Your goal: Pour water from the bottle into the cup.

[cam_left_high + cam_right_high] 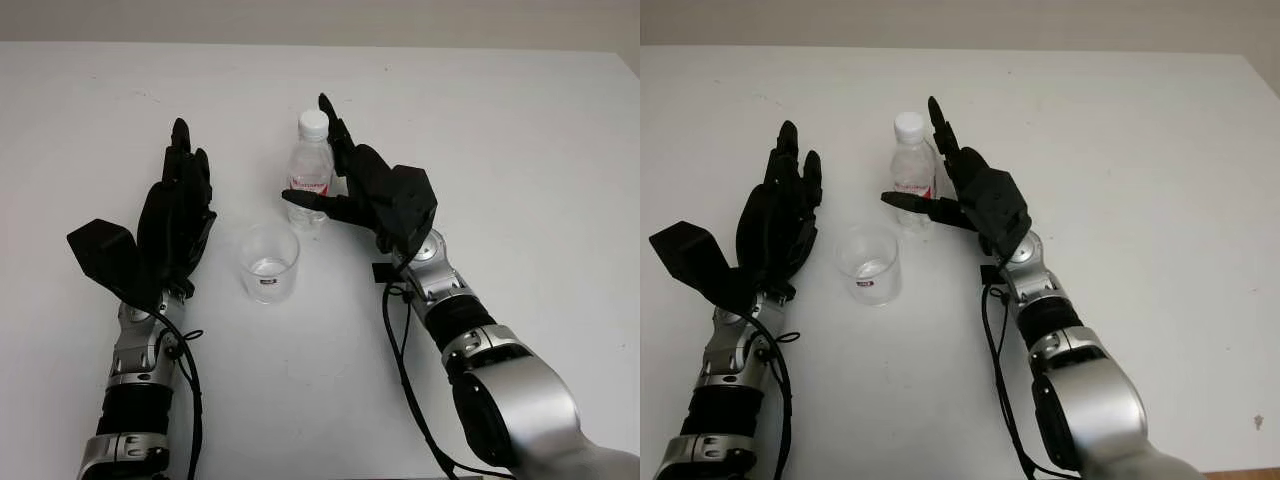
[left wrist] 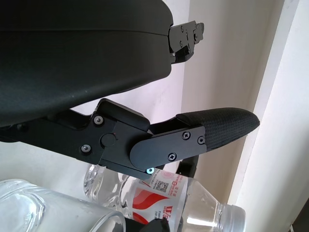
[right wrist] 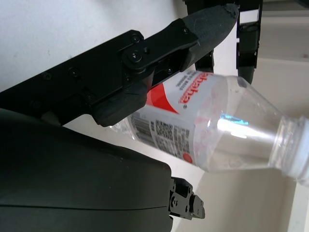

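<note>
White table [image 1: 520,150] bears everything. Right hand [image 1: 375,195] at table centre, fingers cupped around water bottle [image 1: 311,170]: thumb [image 1: 305,200] across front of red-and-white label, other fingers behind; firm contact cannot be told. Left hand [image 1: 175,215] open, just left of cup, holding nothing. Bottle upright, white cap [image 1: 313,122] on. Clear plastic cup [image 1: 269,262] upright just in front-left of bottle, near-empty.
</note>
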Motion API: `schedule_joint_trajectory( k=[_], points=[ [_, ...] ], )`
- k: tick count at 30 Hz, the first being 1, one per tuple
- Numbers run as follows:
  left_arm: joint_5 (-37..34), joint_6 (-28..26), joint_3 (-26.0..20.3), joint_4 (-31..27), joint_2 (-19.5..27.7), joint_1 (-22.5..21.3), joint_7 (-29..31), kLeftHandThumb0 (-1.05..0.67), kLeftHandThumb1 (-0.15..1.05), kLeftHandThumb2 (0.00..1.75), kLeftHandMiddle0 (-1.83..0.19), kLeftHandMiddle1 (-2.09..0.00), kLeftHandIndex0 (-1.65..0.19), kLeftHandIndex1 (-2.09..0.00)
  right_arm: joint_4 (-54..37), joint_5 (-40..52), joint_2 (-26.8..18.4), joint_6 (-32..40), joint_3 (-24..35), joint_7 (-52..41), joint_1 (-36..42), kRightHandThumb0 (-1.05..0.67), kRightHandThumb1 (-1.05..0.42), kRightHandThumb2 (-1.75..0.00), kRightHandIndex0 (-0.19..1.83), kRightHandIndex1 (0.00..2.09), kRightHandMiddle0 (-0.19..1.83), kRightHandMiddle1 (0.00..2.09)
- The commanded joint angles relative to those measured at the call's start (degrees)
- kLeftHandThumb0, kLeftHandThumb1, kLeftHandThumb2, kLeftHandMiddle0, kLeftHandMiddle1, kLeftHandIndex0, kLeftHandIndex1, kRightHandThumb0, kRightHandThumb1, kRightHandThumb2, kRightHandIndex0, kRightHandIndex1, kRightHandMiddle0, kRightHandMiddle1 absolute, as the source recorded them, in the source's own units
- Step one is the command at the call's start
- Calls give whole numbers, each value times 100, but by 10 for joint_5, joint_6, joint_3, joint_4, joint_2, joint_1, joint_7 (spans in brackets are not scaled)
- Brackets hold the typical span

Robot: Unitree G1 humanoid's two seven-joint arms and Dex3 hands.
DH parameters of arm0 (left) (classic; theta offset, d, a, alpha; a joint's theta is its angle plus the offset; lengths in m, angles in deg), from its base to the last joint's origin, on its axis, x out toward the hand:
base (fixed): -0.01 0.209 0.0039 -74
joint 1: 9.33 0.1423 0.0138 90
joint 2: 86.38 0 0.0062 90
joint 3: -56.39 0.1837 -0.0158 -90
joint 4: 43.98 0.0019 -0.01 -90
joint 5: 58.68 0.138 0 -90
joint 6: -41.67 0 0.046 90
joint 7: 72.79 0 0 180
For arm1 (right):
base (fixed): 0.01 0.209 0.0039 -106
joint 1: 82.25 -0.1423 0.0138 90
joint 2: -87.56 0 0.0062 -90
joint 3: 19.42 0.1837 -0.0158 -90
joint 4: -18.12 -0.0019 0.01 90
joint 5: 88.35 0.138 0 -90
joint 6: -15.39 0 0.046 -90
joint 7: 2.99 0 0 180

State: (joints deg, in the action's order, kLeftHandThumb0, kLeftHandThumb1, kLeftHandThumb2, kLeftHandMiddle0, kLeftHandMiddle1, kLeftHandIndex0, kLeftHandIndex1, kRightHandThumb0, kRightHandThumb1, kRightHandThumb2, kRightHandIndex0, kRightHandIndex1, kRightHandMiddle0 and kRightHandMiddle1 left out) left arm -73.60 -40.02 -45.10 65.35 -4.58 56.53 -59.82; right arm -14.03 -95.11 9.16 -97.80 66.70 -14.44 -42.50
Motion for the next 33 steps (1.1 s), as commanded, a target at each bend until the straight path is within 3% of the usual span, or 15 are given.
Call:
schedule_joint_trajectory(
  k=[1,6,8,9,11,12,13,15,17,18,23,30,33],
  points=[
    [5,4,4,-8,-5,8,-3,-83,105,67,19,-5,19,-1,6,6,10,-11,1,-6,-19,-100,-89,-5,-19,0,-19,0],
    [7,8,5,-9,-10,11,-9,-82,105,67,19,-4,19,0,13,27,29,-15,16,-4,-19,-83,-84,-4,-14,3,-16,2],
    [11,6,6,-12,-11,13,-15,-83,105,67,19,-4,19,-1,17,15,33,-22,13,27,-21,-72,-85,-5,11,16,8,15],
    [13,6,6,-15,-11,15,-18,-83,105,67,19,-4,19,-1,20,6,35,-16,9,43,-23,-69,-85,-5,16,33,12,34],
    [15,6,6,-19,-11,17,-22,-83,105,67,19,-4,19,-2,25,-8,36,-8,3,66,-26,-63,-92,-6,22,127,13,128],
    [16,7,5,-19,-11,19,-24,-83,105,67,19,-4,18,-2,26,-16,36,-4,-2,77,-27,-61,-95,-7,30,163,17,160],
    [17,8,5,-20,-11,20,-25,-83,105,67,19,-5,18,-2,25,-21,36,-2,-4,84,-27,-60,-98,-7,46,184,26,180],
    [17,11,4,-17,-11,20,-25,-83,105,67,19,-5,19,-3,24,-27,36,1,-8,91,-27,-57,-103,-9,69,203,41,202],
    [16,11,4,-18,-11,21,-25,-83,105,67,19,-5,19,-3,21,-40,31,4,-17,98,-25,-55,-104,-16,90,208,61,207],
    [16,11,4,-17,-11,21,-25,-83,105,67,19,-5,19,-3,20,-46,30,3,-21,102,-25,-54,-105,-22,107,209,81,209],
    [13,12,4,-13,-11,17,-21,-83,105,67,19,-5,19,-4,22,-79,17,-17,-39,128,-24,-47,-105,-37,142,209,109,209],
    [12,8,4,-15,-9,12,-18,-83,105,67,18,-5,19,-4,14,-81,3,-19,-35,144,-18,-42,-105,-38,143,209,117,209],
    [11,4,4,-17,-8,10,-16,-83,105,67,18,-5,19,-4,5,-90,-18,-14,-35,157,-19,-44,-105,-37,130,209,106,209]
  ],
)
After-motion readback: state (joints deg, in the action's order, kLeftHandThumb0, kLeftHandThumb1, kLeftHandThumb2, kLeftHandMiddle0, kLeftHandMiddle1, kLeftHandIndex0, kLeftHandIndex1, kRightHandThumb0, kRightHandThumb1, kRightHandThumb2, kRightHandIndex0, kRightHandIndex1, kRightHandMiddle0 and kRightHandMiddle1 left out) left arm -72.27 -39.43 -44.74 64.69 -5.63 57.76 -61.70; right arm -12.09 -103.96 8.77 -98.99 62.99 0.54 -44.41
